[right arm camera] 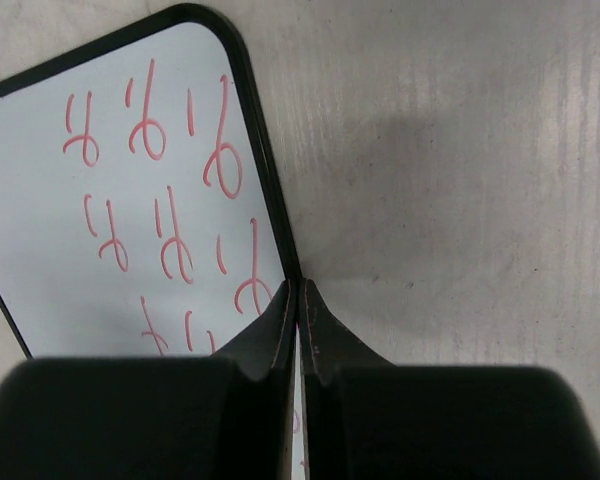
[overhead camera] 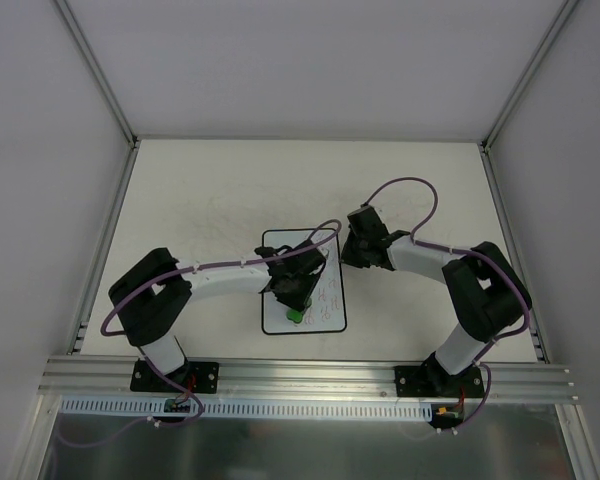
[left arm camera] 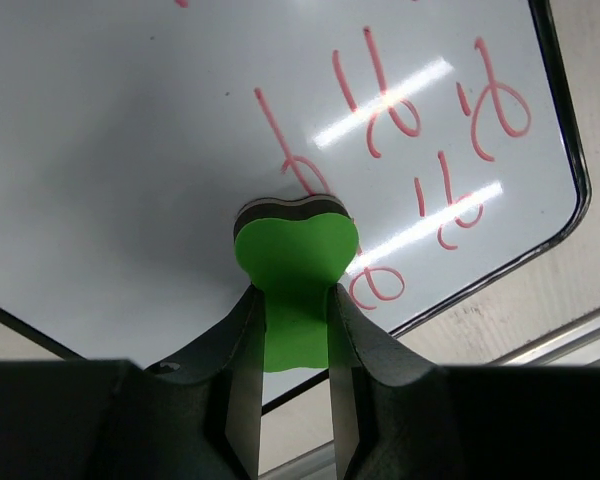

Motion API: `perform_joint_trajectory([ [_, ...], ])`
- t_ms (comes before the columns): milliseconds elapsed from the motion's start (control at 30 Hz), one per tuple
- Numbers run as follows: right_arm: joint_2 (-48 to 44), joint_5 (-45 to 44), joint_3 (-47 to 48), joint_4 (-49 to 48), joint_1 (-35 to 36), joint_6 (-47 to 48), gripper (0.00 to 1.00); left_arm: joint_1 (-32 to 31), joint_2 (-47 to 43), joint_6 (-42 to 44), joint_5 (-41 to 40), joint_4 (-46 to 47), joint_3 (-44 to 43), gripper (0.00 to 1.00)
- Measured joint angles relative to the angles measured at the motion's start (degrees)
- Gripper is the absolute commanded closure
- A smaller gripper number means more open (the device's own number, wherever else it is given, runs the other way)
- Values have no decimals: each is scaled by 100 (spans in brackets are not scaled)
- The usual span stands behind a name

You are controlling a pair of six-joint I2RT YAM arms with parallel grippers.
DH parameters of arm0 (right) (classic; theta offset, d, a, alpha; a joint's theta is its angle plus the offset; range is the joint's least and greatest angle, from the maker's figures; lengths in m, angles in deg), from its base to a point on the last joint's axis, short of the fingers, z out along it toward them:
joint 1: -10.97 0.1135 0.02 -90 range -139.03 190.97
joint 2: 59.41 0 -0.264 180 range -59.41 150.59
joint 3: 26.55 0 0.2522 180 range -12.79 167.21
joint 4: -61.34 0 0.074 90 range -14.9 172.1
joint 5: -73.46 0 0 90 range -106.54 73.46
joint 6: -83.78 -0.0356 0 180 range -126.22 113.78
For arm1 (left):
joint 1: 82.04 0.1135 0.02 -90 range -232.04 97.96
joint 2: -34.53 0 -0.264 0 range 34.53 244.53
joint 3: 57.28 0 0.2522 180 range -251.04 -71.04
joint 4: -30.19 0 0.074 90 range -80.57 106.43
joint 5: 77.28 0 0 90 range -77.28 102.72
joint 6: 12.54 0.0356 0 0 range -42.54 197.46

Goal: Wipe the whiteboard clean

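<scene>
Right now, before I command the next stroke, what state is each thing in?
whiteboard: flat on the table, one part blank, red scribbles on the rest.
green eraser: clamped in the left gripper, dark felt face against the whiteboard.
left gripper: shut on the green eraser.
right gripper: shut, holding nothing, tips at the whiteboard's black border.

The whiteboard lies at the centre of the table. The eraser stands on its near half. The right gripper is at its right edge.
</scene>
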Motion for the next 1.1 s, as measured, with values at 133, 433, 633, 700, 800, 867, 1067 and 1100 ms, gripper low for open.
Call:
perform_joint_trajectory([
  [133, 15, 35, 0, -42, 2, 0, 100, -122, 46, 48, 153, 52, -39, 100],
  [433, 17, 92, 0, -46, 2, 4, 84, -105, -297, -28, -162, 243, 299, 94],
  [633, -181, 87, -109, 24, 15, 133, 48, -35, -350, -79, -424, 140, 299, 51],
  [700, -374, 20, -188, 245, 20, 267, 43, -35, -350, -136, -483, 118, 262, 37],
  [800, -680, -125, -304, 682, 39, 450, 43, -22, -389, -260, -605, 101, 221, 11],
  [867, -911, -223, -341, 964, 63, 531, 42, 35, -518, -341, -638, 74, 221, 1],
  [1067, -1499, -643, -330, 1530, 625, 588, 41, 619, -1674, -638, -713, 107, 450, 3],
  [1100, -1528, -706, -304, 1613, 831, 557, 38, 798, -1891, -686, -726, 107, 549, 4],
])
